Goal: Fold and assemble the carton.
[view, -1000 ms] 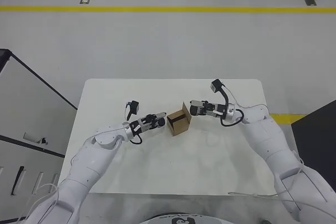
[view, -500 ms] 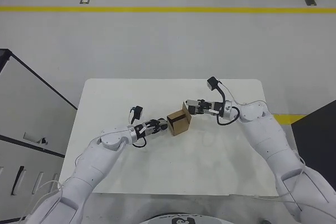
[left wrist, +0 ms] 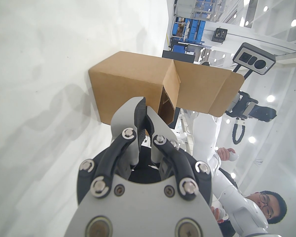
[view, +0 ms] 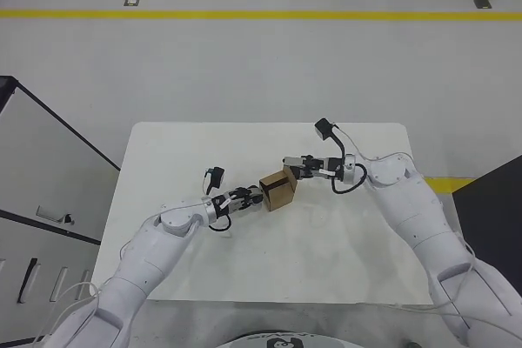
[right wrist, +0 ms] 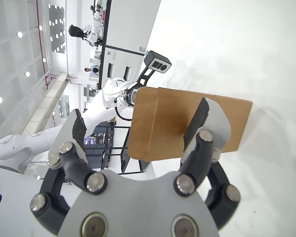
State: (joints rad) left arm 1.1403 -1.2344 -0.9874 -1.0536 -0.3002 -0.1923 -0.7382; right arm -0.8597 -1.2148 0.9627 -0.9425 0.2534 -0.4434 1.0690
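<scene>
Left tool (left wrist: 146, 104): narrow. Its two dark-padded fingers (left wrist: 138, 114) sit almost together, tips up against the near end of the small brown cardboard carton (left wrist: 128, 80), at the corner beside the dark opening. You cannot tell from the wrist view whether any cardboard is caught between the pads.

Right tool (right wrist: 140, 109): wide. One ribbed pad (right wrist: 196, 122) lies against the carton's broad side wall. The other finger hangs in open air, apart from the cardboard, past the edge of the loose flap. This tool is not closed on the carton.

Carton: rests on the white rectangular surface (view: 183, 157), roughly at its middle, between your two tools. From above, the left tool meets it on one side and the right tool on the opposite side, toward the far edge. The body is squared up into a box shape. One end is open: a short flap is bent partly inward over the dark hole, and a long flap with rounded corners sticks straight out beyond the body, unfolded.

Arms: both reach inward from the near edge of the surface and converge on the carton.

Surroundings: grey floor with a yellow line (view: 261, 14) beyond the far edge of the surface. A dark-edged grey cabinet (view: 35, 157) stands off its left side.
</scene>
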